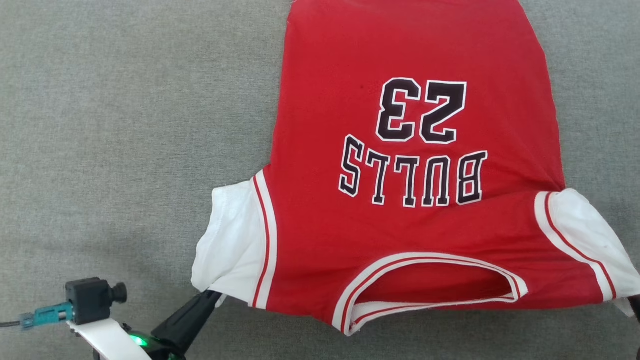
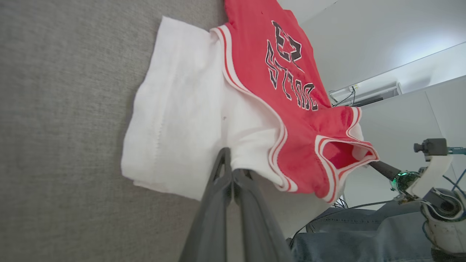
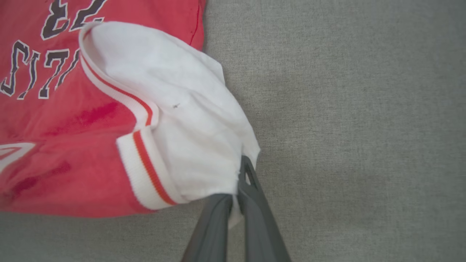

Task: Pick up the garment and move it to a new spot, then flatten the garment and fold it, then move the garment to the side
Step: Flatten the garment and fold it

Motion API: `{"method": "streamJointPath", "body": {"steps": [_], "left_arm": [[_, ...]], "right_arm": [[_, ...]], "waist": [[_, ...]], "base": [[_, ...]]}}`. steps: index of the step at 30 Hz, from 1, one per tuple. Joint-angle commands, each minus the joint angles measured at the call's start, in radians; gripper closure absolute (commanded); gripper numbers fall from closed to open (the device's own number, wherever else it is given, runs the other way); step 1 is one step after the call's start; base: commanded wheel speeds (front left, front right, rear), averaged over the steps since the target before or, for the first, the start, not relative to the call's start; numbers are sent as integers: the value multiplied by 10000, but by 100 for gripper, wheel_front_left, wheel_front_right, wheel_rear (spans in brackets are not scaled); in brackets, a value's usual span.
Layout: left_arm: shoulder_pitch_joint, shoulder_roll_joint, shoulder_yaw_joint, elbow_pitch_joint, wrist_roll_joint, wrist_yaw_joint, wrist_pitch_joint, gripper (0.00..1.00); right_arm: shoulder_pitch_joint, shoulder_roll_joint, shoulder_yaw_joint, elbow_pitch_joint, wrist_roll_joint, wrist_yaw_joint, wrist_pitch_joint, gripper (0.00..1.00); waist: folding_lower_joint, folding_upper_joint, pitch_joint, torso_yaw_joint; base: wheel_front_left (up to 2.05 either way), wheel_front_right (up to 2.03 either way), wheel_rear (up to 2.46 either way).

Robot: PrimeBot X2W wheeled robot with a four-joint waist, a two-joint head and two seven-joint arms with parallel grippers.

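The garment (image 1: 415,150), a red jersey with white sleeves and a black "23", lies on the grey cloth surface (image 1: 125,125), its collar (image 1: 430,287) turned toward me. My left gripper (image 1: 212,296) is shut on the hem of the left white sleeve (image 2: 182,120); in the left wrist view its fingertips (image 2: 225,156) press together on that fabric. My right gripper (image 3: 236,182) is shut on the other white sleeve (image 3: 189,138), at the head view's right edge (image 1: 635,302). The near edge, from sleeves to collar, is raised off the surface between the two grippers.
Bare grey cloth stretches left of the garment and along the right side (image 3: 364,109). In the left wrist view, blue denim fabric (image 2: 364,236), cables and a white wall (image 2: 382,36) lie beyond the surface's edge, with my right arm's wrist camera (image 2: 431,147).
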State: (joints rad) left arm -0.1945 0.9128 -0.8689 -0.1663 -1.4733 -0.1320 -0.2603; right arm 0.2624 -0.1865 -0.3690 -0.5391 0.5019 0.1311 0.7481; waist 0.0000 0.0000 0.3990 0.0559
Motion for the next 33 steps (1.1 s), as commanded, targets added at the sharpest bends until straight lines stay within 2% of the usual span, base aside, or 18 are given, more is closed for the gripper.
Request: {"method": "streamJointPath", "body": {"steps": [1, 9, 13, 19, 20, 21, 22, 26, 29, 33], "left_arm": [[119, -101, 59, -3, 81, 26, -62, 100], [-248, -506, -663, 572, 156, 26, -35, 100], [-506, -716, -956, 943, 27, 26, -4, 100], [-936, -828, -1385, 1314, -101, 26, 33, 100], [-974, -820, -1438, 1340, -95, 26, 28, 100], [-1020, -818, -1481, 1371, -91, 26, 23, 100], [-1046, -829, -1511, 1384, -101, 25, 15, 100], [-1009, -808, -1589, 1366, -95, 26, -6, 100], [-931, -742, -1603, 1223, -3, 25, -31, 100], [-867, -604, -1526, 955, 161, 26, -51, 100]], "right_arm": [[59, 33, -59, -39, 28, -7, 50, 100], [-735, -241, 924, 1245, -143, -5, 272, 100], [-899, -599, 1605, 2182, -652, -5, 22, 100], [-1250, -669, 2519, 3395, -1220, -2, -502, 100], [-1321, -666, 2556, 3454, -1250, -3, -645, 89], [-1387, -673, 2574, 3475, -1285, -3, -766, 60], [-1412, -706, 2586, 3473, -1311, -3, -839, 0], [-1195, -833, 2310, 3071, -1236, -5, -950, 0], [-876, -929, 1695, 2012, -1081, -5, -829, 0], [-439, -1000, 536, 109, -630, -5, -66, 0]], "waist": [[0, 0, 8, -33], [0, 0, -22, -241], [0, 0, 8, -221], [0, 0, 121, -270], [0, 0, 131, -289], [0, 0, 127, -308], [0, 0, 104, -325], [0, 0, 24, -349], [0, 0, -26, -307], [0, 0, 50, -152]], "base": [[0, 0, 0], [0, 0, 0], [0, 0, 0], [0, 0, 0], [0, 0, 0], [0, 0, 0], [0, 0, 0], [0, 0, 0], [0, 0, 0], [0, 0, 0]]}}
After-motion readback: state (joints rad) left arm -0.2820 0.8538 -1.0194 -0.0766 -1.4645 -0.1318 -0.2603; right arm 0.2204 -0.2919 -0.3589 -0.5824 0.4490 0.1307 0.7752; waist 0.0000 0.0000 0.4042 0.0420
